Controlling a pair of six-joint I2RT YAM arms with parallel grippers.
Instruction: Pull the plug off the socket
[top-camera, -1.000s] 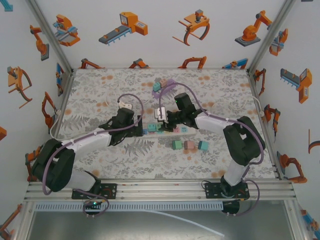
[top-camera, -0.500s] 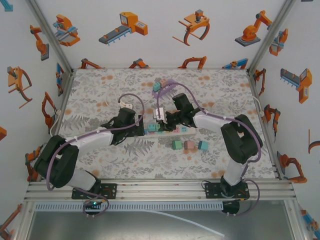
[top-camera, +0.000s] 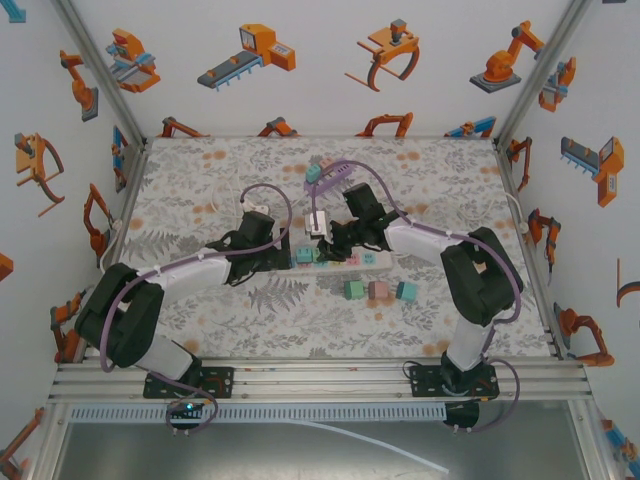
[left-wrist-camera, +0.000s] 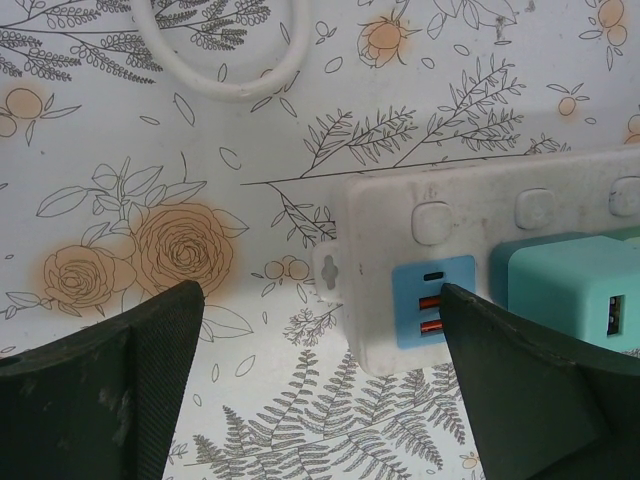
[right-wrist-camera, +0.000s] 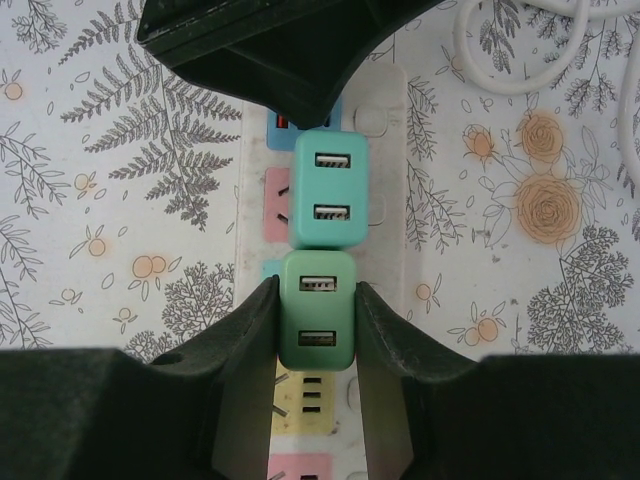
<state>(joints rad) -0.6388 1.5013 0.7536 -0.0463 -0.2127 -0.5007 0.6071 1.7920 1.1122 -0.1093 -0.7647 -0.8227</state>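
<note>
Since a second ago the right gripper (right-wrist-camera: 315, 292) has closed in. Its fingers (right-wrist-camera: 250, 350) now clamp the green plug (right-wrist-camera: 317, 310) from both sides, pads flat on its flanks. The left gripper has hardly moved. In the top view the left gripper (top-camera: 284, 256) sits right at the strip's end on the left-arm side.

Green plug: on the power strip, USB ports facing the right wrist camera, just beside the teal plug (right-wrist-camera: 329, 190) next along the strip. It looks seated, not lifted, but how deep the pins sit cannot be told.

Left gripper: jaws wide apart, holding nothing. From the left wrist, the strip's end shows between its fingers, the right one overlapping the blue USB panel (left-wrist-camera: 432, 300).

A white cable (left-wrist-camera: 220, 60) loops on the table beyond that end of the strip. Three loose plugs (top-camera: 378, 290) lie in a row on the near side of the strip, apart from it. One more teal block (top-camera: 313, 173) lies well beyond the strip's far side.
</note>
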